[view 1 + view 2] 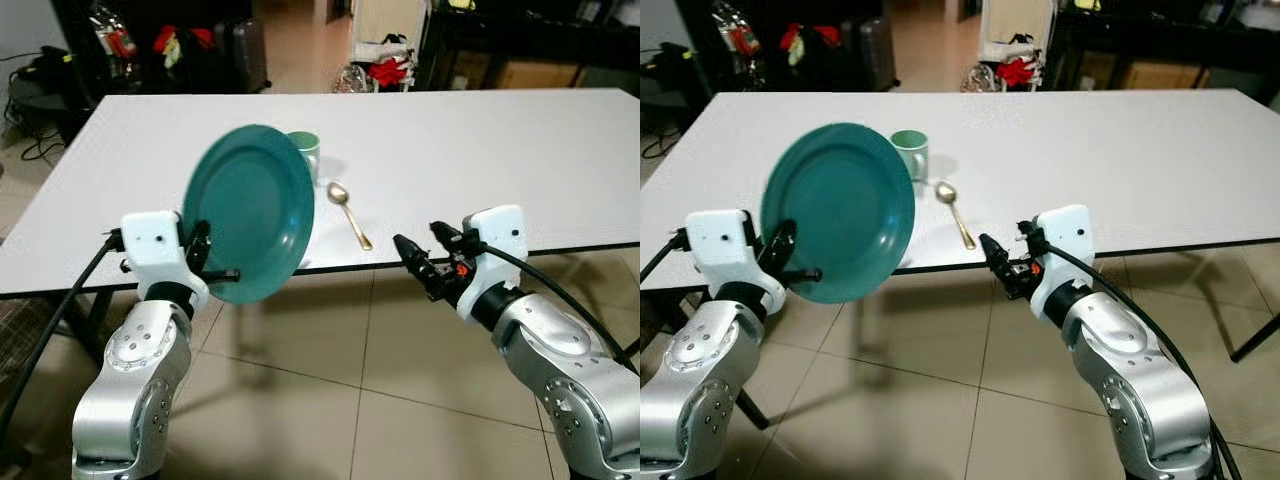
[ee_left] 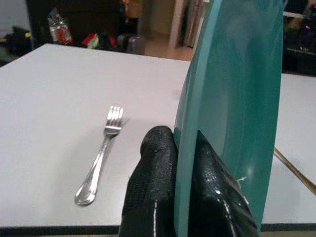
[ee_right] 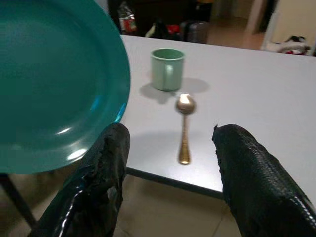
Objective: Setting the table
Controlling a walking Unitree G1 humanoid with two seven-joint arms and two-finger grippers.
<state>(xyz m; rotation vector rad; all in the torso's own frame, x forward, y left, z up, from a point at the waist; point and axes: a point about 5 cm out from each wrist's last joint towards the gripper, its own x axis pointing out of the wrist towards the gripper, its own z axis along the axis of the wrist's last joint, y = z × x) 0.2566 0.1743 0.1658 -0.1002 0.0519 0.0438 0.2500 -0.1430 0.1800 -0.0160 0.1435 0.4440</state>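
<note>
— What's it doing with that teal plate (image 1: 252,212)?

— The left gripper (image 1: 215,262) is pinching it by the lower rim, fingers (image 2: 153,173) clamped either side of the edge, and it's carrying it nearly upright, in the air just short of the near edge of the white table (image 1: 520,150). Nothing is resting on the table from that plate yet.

— And the other arm?

— The right gripper (image 1: 420,262) is hovering off the table's near edge too, fingers spread apart, gripping nothing.

— So how far along is the place setting?

— Partly there, I'd say. A green mug (image 3: 168,69) is standing on the table, with a gold spoon (image 3: 184,131) lying just in front of it, bowl towards the mug. From the left wrist's angle a silver fork (image 2: 100,157) is lying on the table as well, further to the robot's left. The plate is the piece still waiting; my guess is it's going between fork and spoon.
</note>
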